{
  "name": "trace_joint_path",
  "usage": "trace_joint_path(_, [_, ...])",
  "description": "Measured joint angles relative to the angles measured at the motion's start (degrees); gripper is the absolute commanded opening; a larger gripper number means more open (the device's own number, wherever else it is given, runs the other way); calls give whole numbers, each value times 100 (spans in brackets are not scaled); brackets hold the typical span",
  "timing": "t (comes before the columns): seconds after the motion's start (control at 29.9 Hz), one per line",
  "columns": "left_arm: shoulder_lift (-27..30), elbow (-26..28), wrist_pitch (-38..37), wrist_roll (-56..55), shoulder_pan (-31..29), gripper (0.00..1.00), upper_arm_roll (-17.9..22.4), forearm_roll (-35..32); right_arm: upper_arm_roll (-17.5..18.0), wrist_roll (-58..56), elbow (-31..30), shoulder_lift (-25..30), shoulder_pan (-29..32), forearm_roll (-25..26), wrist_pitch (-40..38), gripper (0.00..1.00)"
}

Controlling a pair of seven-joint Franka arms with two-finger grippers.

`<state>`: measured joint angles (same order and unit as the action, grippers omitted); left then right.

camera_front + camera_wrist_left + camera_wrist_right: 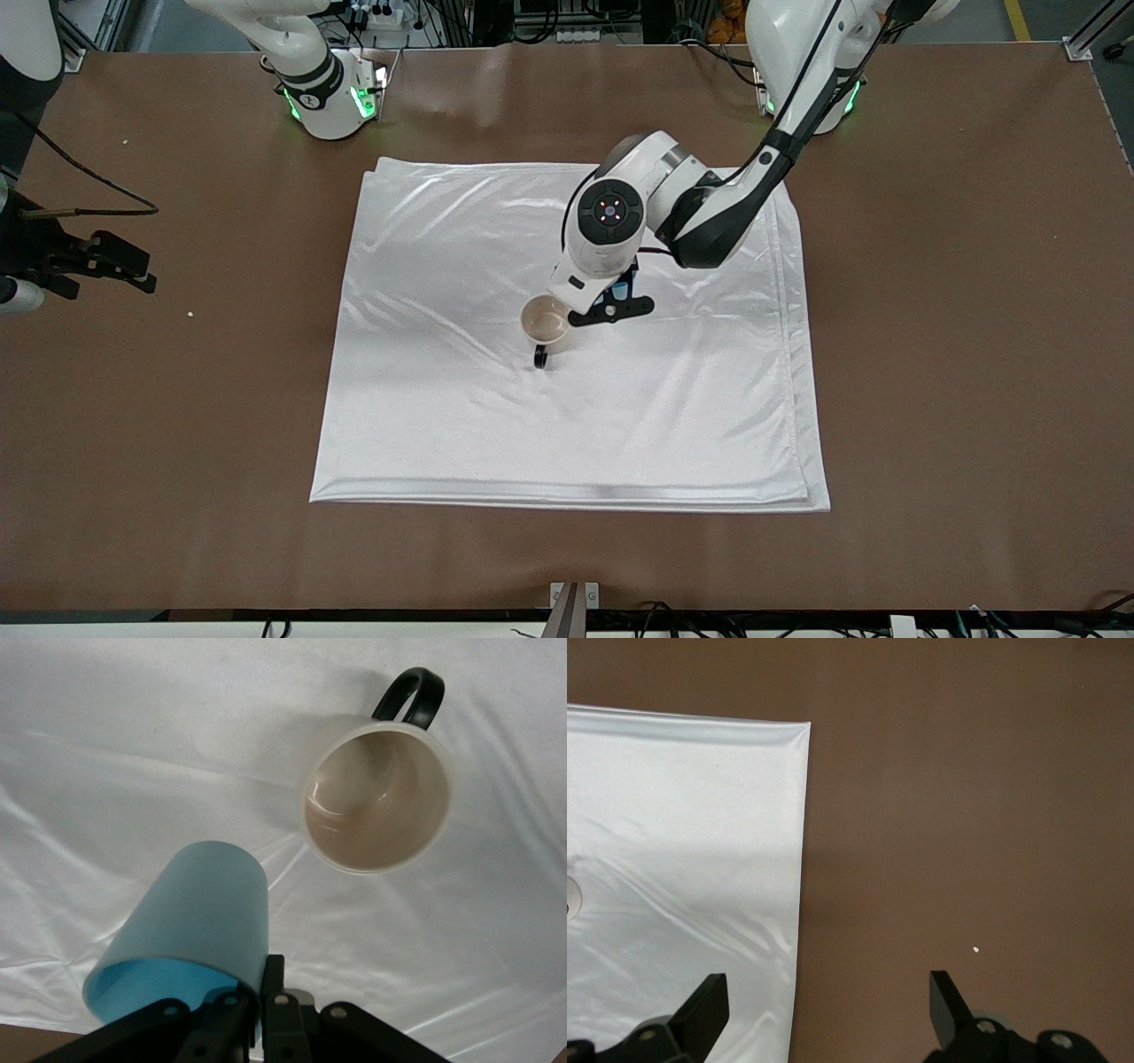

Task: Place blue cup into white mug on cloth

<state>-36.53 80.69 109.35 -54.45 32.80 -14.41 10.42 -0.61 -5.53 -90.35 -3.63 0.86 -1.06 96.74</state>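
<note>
Left gripper (260, 1003) pinches the blue cup (190, 921) just beside the white mug (545, 323) on the cloth (443, 399). It might bump the rim and tip it. Right gripper (828, 1010) waits, spread wide.

White mug (545, 322) on cloth (443, 399); blue cup (190, 921) above cloth.

Bright overhead light, glare on cloth (496, 266)

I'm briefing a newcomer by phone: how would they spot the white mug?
Find the white cloth covering the table's middle. Near its centre stands the white mug, beside the left gripper holding the blue cup. Its black loop handle sets it apart.
</note>
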Motion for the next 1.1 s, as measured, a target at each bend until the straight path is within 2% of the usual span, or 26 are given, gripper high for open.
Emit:
trace_joint_path(0.47, [-23, -382, 155, -396, -8, 0, 54, 15, 3, -1, -26, 5, 0, 0, 4, 100])
trace_joint_path(1.1, [-478, -521, 1227, -441, 127, 0, 81, 15, 4, -5, -50, 6, 0, 0, 6, 100])
